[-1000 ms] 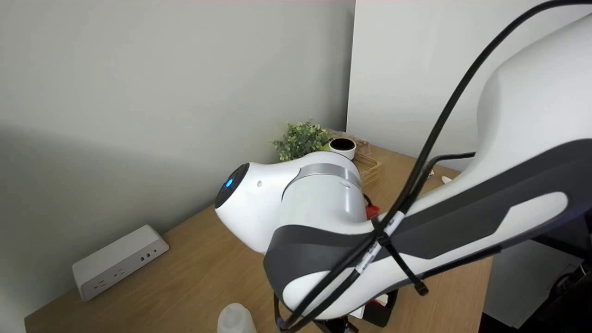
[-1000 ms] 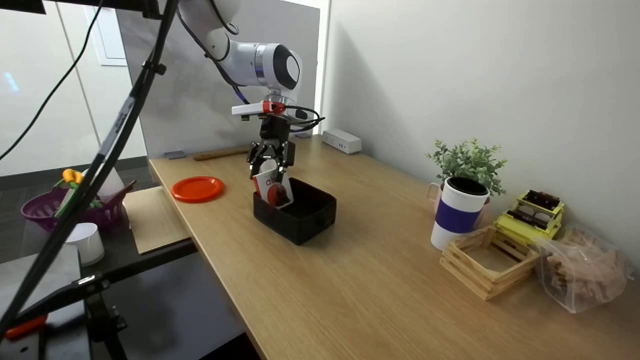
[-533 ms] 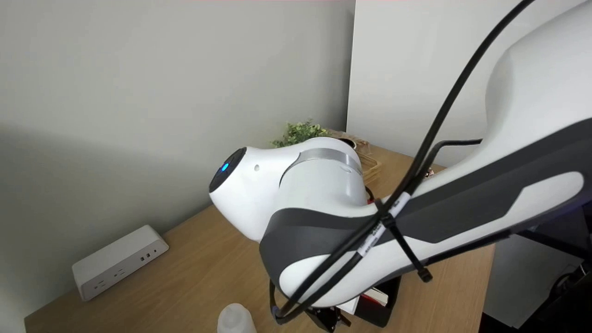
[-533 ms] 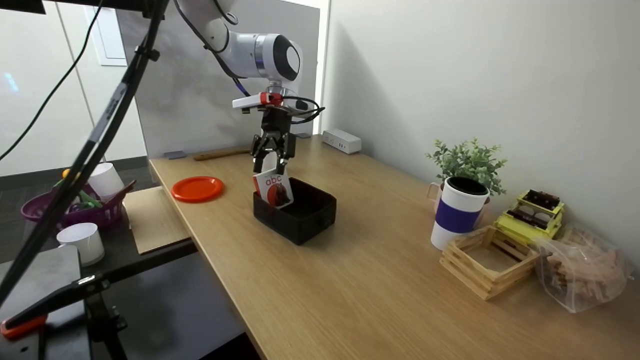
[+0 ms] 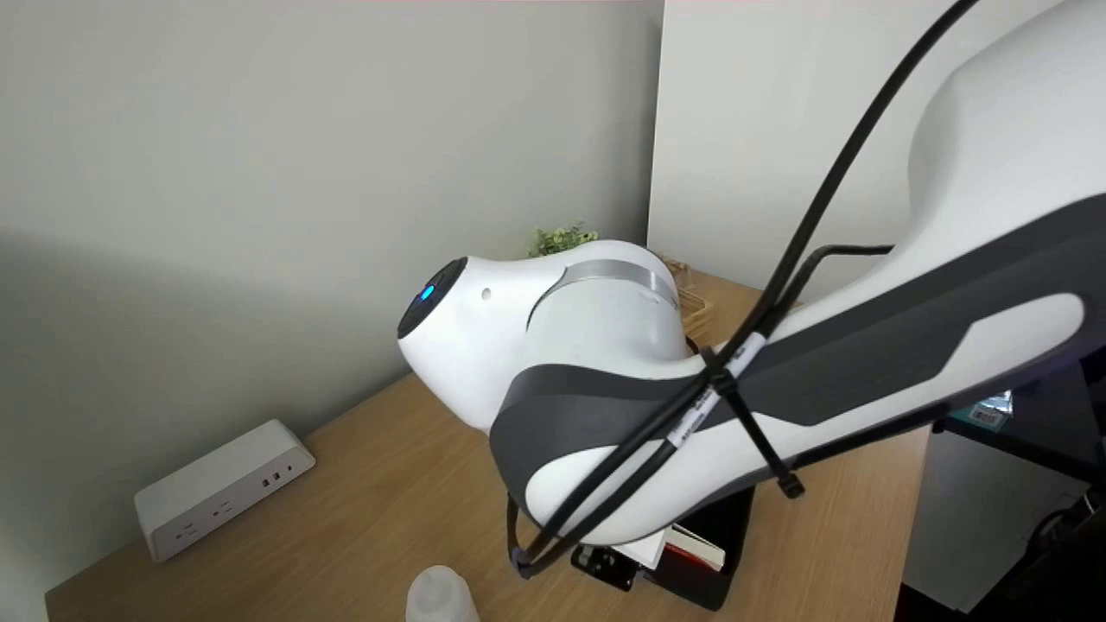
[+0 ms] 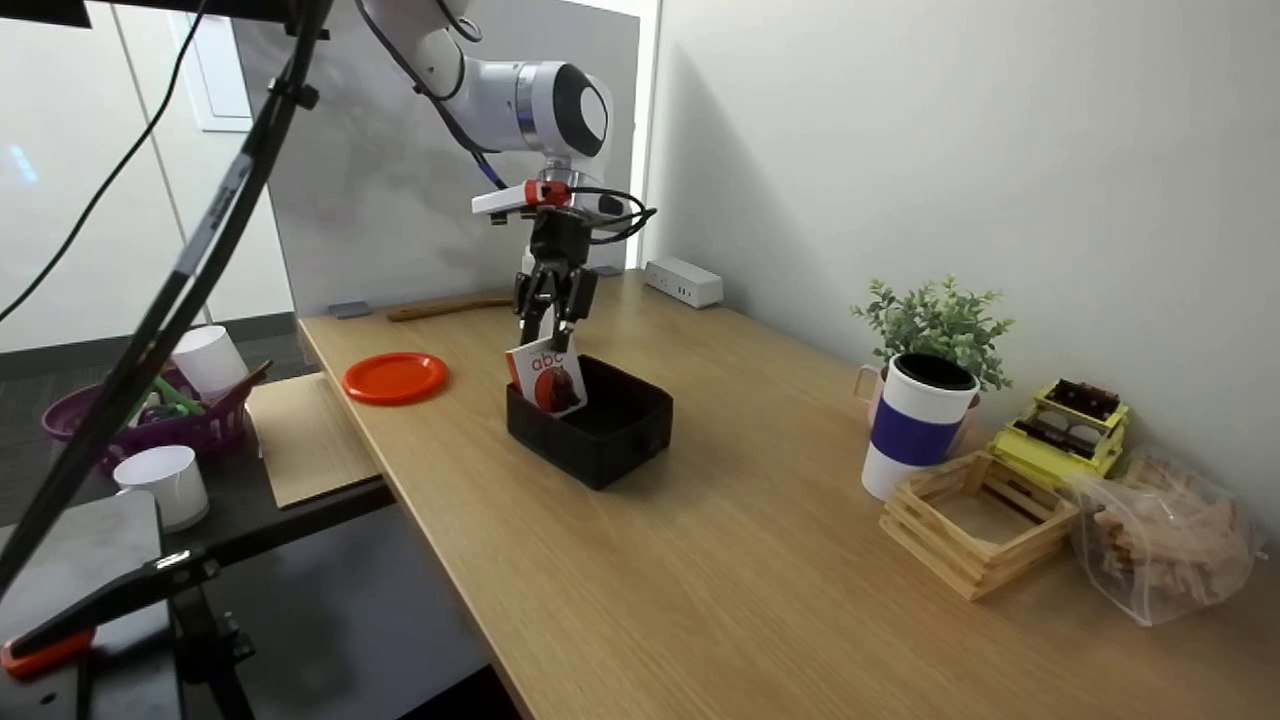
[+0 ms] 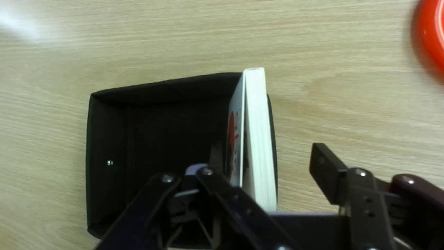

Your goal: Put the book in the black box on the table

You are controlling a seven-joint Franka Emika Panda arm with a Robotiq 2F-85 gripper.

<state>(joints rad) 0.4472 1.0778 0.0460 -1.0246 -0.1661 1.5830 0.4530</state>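
Gripper [image 6: 546, 338] spread over the boxed book [image 6: 553, 380]

Its fingers [image 7: 327, 173] stand apart either side of the top edge, pinching nothing. The book leans on edge in the box [image 6: 570, 445], at the left end in an exterior view, top above the rim. Likely light and stiff, its cover perhaps slippery; to settle it flatter, take the top edge midway, squeezing cover and pages together.

The tool [image 7: 267, 171] partly hides the black box [image 7: 163, 95] and the book [image 7: 258, 139]
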